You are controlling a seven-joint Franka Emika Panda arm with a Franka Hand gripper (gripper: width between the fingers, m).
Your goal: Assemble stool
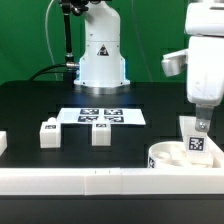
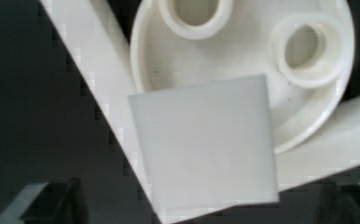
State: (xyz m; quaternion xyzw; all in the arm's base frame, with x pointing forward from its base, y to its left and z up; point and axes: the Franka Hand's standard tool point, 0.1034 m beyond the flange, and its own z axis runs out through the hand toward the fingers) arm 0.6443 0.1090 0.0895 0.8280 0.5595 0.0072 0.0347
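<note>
Seat disc (image 1: pixel 166 158) flat at exterior view's right, touching border rail (image 1: pixel 90 180). Tagged leg (image 1: pixel 197 144) upright at disc. Gripper (image 1: pixel 200 128) over that leg, jaws spread wide, gripping nothing. Second leg (image 1: pixel 50 133) and third leg (image 1: pixel 100 133) loose near marker board (image 1: pixel 100 116).

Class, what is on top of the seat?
A tagged leg stands on the seat, below the open gripper. Two holes show in the wrist view; the seat under the leg is hidden.

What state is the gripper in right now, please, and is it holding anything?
Gripper: open, jaws wide, gripping nothing; it hangs over the tagged leg at the seat disc.
</note>
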